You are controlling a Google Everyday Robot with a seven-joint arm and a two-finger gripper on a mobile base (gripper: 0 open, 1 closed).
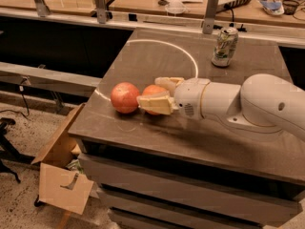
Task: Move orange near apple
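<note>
The apple (pixel 125 98), pinkish-red and round, sits near the front left corner of the dark table (pixel 200 142). The orange (pixel 153 92) lies right beside it on its right, touching or nearly touching. My gripper (pixel 155 94) reaches in from the right on a white arm, and its cream fingers (pixel 157 104) are open around the orange, one in front and one behind. The orange rests at table level and is partly hidden by the fingers.
A green and white drink can (pixel 225 46) stands at the back right of the table. A white curved line (pixel 167 44) is marked on the tabletop. An open cardboard box (pixel 59 171) stands on the floor at the left. Metal rail posts (pixel 209 13) line the back.
</note>
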